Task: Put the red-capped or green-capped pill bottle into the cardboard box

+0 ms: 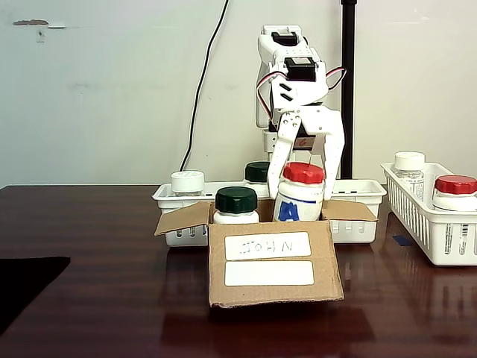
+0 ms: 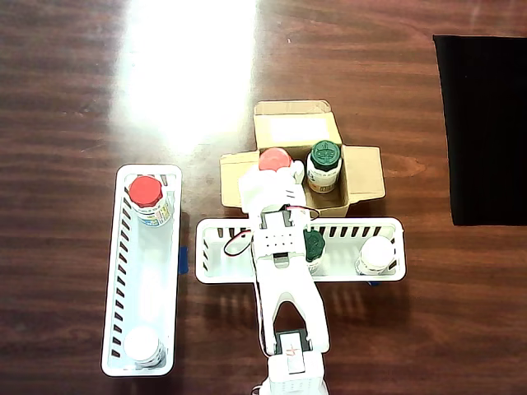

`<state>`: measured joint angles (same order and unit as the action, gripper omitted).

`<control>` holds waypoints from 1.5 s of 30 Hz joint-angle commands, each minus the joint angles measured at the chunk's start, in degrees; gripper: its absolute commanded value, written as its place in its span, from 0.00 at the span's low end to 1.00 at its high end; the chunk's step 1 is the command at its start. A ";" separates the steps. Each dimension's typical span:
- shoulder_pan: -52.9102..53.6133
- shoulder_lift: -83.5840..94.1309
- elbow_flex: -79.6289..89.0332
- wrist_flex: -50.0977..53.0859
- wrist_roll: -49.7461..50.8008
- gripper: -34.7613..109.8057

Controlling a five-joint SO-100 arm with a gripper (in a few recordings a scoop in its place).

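The tool (image 1: 302,153) is seen pinching the pill bottle (image 1: 299,195) just below its red cap, with the fingers pressed against its sides, directly above the cardboard box (image 1: 270,261). The bottle is held partly lowered into the box, right of a green-capped bottle (image 1: 236,206) already standing inside in the fixed view. The bottle's base is hidden by the box wall, so whether it is seated cannot be told. If it is released while unsupported, it may be tipped against the green-capped bottle or the rear flap. The box could also be dragged across the surface (image 1: 89,298) if the fingers are caught on a flap as they are withdrawn toward the white basket (image 1: 358,190) behind the box.
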<state>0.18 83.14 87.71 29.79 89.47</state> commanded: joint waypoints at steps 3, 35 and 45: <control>-0.26 8.17 -3.96 3.96 0.62 0.60; 1.58 1.67 -10.37 4.04 2.55 0.68; 1.85 2.02 -10.28 3.60 2.99 0.76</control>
<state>1.58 82.00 81.21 33.93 91.67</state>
